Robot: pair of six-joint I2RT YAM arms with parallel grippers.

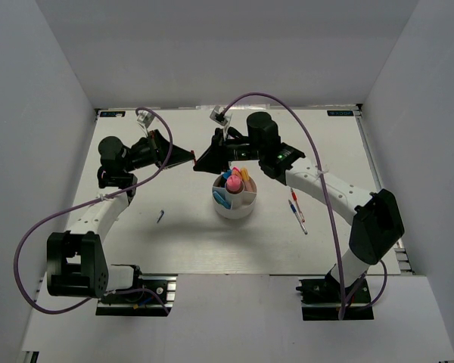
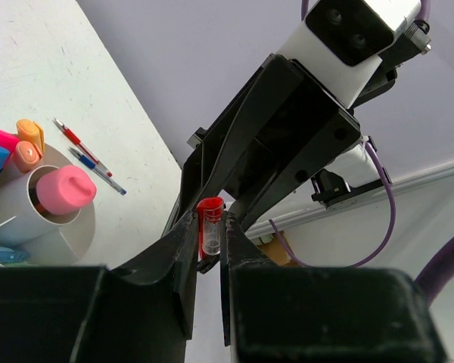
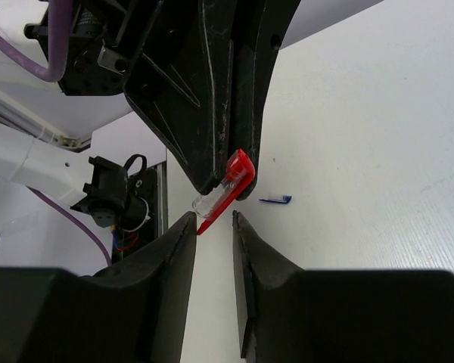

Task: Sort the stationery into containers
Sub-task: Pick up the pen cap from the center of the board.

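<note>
My left gripper [image 2: 210,227] is shut on a small red and clear pen cap [image 2: 209,221], held in the air left of the white cup [image 1: 234,212]. My right gripper [image 3: 214,219] is open and faces the left one [image 1: 188,156] tip to tip. Its fingertips are just short of the cap [image 3: 228,187], with the clip end level with the left fingertip [image 3: 188,221]. The cup holds pink [image 2: 64,189], orange [image 2: 26,147] and blue highlighters. A thin red pen [image 2: 82,145] and a thin blue pen [image 2: 98,171] lie on the table right of the cup [image 1: 296,212].
A small blue pen cap [image 1: 160,216] lies on the table left of the cup, also in the right wrist view [image 3: 276,200]. Grey walls enclose the table at the back and sides. Purple cables arch over both arms.
</note>
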